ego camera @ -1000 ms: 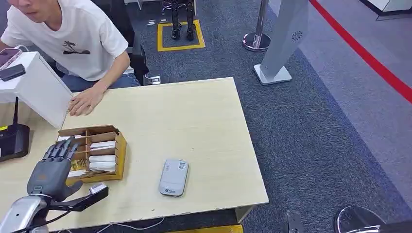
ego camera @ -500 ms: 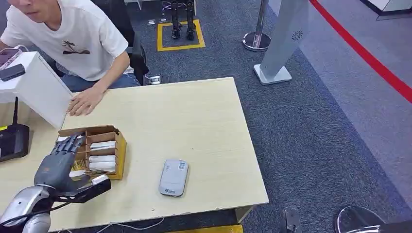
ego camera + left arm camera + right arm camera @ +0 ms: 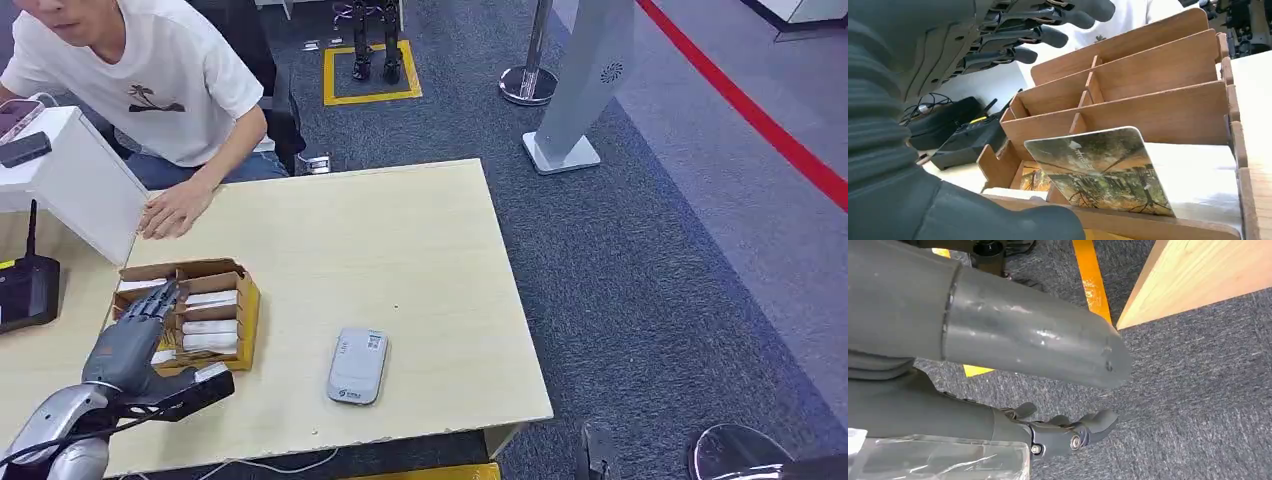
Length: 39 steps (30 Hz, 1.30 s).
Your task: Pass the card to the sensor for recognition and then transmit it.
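Card, thin printed plastic with rounded corners, leans in the near slot of the brown wooden divided box | looks light, stiff, slick: pinch its raised top edge | left hand hovers over it, fingers spread, empty | right hand hangs open, holding nothing.

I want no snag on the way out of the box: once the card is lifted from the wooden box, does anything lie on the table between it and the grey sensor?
Nothing visible does. Bare table lies between the wooden box and the sensor.
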{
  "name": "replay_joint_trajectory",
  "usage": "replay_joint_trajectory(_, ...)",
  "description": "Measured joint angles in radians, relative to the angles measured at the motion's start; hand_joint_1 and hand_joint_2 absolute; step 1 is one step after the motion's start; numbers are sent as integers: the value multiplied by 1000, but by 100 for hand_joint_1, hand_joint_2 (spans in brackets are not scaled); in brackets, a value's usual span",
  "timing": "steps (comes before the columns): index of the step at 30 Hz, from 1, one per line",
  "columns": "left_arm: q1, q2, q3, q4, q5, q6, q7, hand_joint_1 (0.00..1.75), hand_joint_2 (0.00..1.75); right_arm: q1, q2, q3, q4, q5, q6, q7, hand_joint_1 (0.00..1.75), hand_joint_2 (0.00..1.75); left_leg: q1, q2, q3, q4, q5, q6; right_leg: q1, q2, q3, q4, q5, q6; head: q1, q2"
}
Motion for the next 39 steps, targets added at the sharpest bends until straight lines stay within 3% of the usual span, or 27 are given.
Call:
replay_joint_trajectory(7, -2, 3, -7, 2, 52, -21, 3, 0, 175, 0, 0, 4, 0, -2, -2, 5, 0, 0, 0, 0, 0, 0, 0, 0, 0, 0, 0, 0, 0, 0, 0, 0)
replay_joint_trajectory(19, -6, 58, -23, 5, 145, -81, 34, 0, 175, -7, 0, 22, 3, -5, -2, 18, 0, 0, 0, 0, 0, 0, 0, 0, 0, 0, 0, 0, 0, 0, 0, 0)
replay_joint_trajectory(39, 7, 92, -35, 5, 144, -59, 55, 0, 175, -16, 0, 47, 9, -12, -1, 29, 0, 0, 0, 0, 0, 0, 0, 0, 0, 0, 0, 0, 0, 0, 0, 0)
